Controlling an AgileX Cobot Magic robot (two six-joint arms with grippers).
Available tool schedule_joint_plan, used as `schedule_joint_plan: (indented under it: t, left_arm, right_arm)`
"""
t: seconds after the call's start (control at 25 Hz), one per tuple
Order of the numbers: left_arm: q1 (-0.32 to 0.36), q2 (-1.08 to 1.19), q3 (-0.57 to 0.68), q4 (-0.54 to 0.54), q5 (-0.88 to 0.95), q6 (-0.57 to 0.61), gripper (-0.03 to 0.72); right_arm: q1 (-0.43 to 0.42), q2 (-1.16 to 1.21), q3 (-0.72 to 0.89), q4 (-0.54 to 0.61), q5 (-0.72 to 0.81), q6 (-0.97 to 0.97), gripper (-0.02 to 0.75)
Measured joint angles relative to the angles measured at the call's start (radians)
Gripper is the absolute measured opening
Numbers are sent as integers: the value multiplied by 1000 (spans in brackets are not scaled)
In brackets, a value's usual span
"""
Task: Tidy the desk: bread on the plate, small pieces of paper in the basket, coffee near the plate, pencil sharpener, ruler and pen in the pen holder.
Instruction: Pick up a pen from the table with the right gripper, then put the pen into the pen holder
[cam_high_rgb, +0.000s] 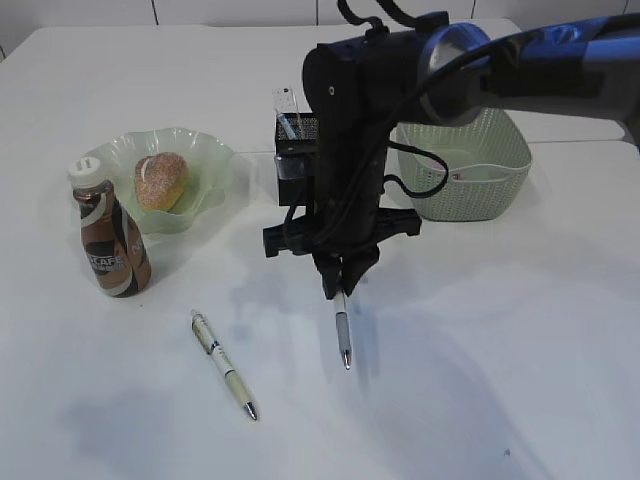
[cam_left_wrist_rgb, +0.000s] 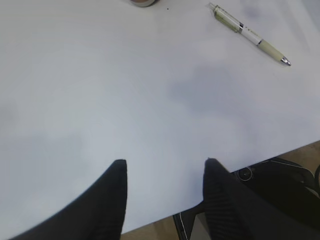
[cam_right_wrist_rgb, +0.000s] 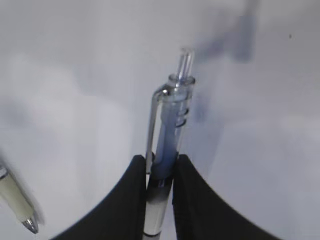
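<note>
Your right claw (cam_right_wrist_rgb: 159, 175) is clamped on the blue pen (cam_right_wrist_rgb: 167, 130), at 6 o'clock from the pen holder (cam_high_rgb: 296, 150). Your left claw (cam_left_wrist_rgb: 165, 172) hangs apart over bare worktop (cam_left_wrist_rgb: 100, 100), white pen (cam_left_wrist_rgb: 248, 33) at its 1 o'clock.

lighting bright and even; white bench (cam_high_rgb: 520, 380) shows faint glare and soft, diffuse shadows under the arm. right wrist view is blurred at close range on the blue pen (cam_right_wrist_rgb: 167, 145); exterior view is sharp.
</note>
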Motion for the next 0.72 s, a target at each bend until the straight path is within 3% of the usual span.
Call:
schedule_joint_plan:
  t: [0.24,0.6,0.72]
  left_arm:
    - [0,0,0,0,2,0,347]
    - [0,0,0,31,2,0,347]
    - [0,0,0,35,2,0,347]
  right_arm:
    - [0,0,-97,-11,16,-110,134]
    - [0,0,-257,-137,20,-138,134]
    - [0,0,-310,-189,-67,-138,134]
